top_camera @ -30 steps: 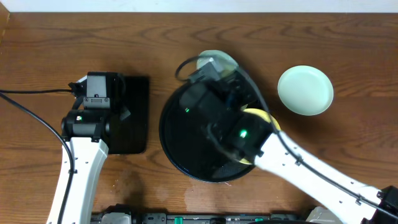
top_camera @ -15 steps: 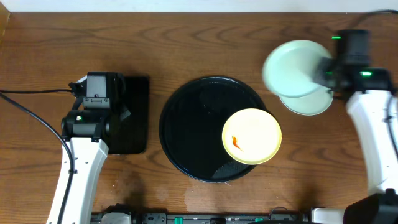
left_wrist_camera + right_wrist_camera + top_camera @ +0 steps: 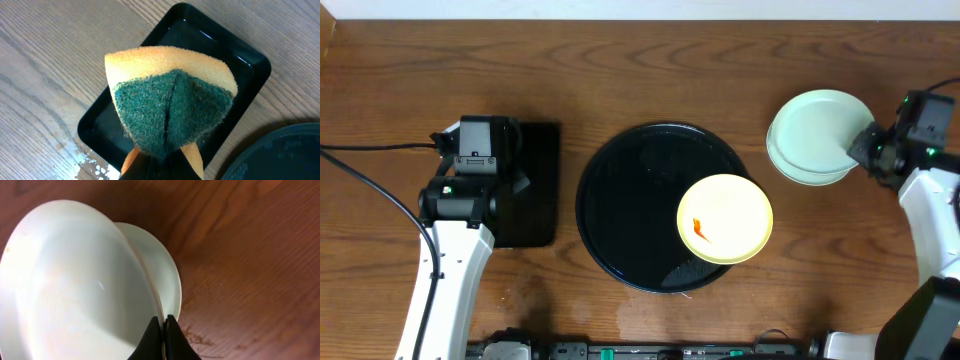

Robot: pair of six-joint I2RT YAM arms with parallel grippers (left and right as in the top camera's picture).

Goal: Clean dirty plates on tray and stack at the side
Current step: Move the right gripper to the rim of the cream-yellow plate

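Overhead, the right pincer point(image 3: 867, 147) is clamped on the upper pale mint round plate point(image 3: 818, 128), overlapping the lower mint plate point(image 3: 810, 178); the left pincer point(image 3: 162, 159) squeezes a yellow-and-green sponge point(image 3: 170, 105).

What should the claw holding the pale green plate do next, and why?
Probably open the right claw and let go: its top mint plate sits over the lower mint plate, on the tabletop beside the round tray.

Even bright light, sharp overhead — right wrist view dimmer, soft-focused
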